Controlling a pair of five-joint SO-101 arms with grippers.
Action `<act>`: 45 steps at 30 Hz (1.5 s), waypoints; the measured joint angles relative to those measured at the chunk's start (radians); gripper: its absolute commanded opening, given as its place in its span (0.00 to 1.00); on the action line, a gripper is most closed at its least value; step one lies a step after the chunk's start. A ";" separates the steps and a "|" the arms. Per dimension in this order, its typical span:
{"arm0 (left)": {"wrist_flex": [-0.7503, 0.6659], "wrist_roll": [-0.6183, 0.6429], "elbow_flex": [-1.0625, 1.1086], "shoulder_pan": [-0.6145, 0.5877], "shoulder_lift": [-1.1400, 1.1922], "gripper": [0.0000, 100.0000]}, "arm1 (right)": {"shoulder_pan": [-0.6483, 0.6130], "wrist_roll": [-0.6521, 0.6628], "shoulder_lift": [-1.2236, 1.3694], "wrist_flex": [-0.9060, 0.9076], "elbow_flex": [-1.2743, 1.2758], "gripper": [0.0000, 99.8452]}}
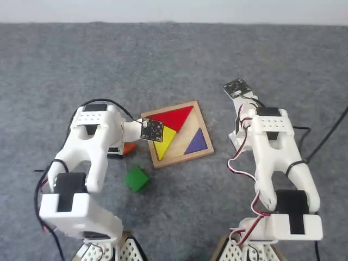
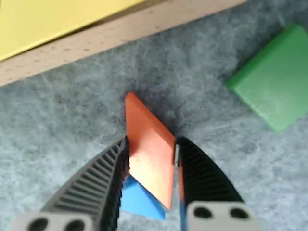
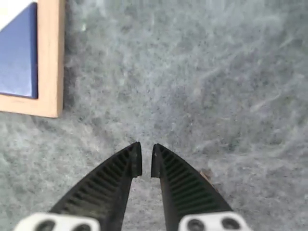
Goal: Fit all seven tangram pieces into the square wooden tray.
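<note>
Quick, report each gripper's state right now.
Left gripper: closing on the orange piece.
Right gripper: closed, holding nothing.

Grey felt [image 1: 49, 60] is being spread everywhere from left to right, and a pale wall [image 1: 174, 10] is being seen beyond its far edge.

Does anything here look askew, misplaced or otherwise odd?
The orange flat piece between the fingers of the left gripper lies partly on top of a blue piece, so the two overlap rather than lying flat apart. The square wooden tray sits turned at an angle to the arms.
</note>
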 measured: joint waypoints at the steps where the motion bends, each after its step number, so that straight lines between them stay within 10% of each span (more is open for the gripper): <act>1: 0.000 0.000 0.000 0.000 0.000 0.08 | 0.000 0.000 0.000 0.000 0.000 0.06; 20: 0.249 0.051 -0.087 0.000 -0.068 0.02 | 0.003 0.000 0.000 -0.002 0.000 0.06; 26: 0.269 0.443 -0.092 0.068 -0.155 0.02 | 0.003 -0.002 0.000 -0.002 0.000 0.06; 36: 0.230 1.516 -0.178 0.345 -0.196 0.02 | 0.003 -0.006 0.000 -0.002 0.000 0.06; 45: 0.005 1.835 -0.193 0.489 -0.157 0.02 | 0.005 -0.078 0.000 -0.002 0.000 0.06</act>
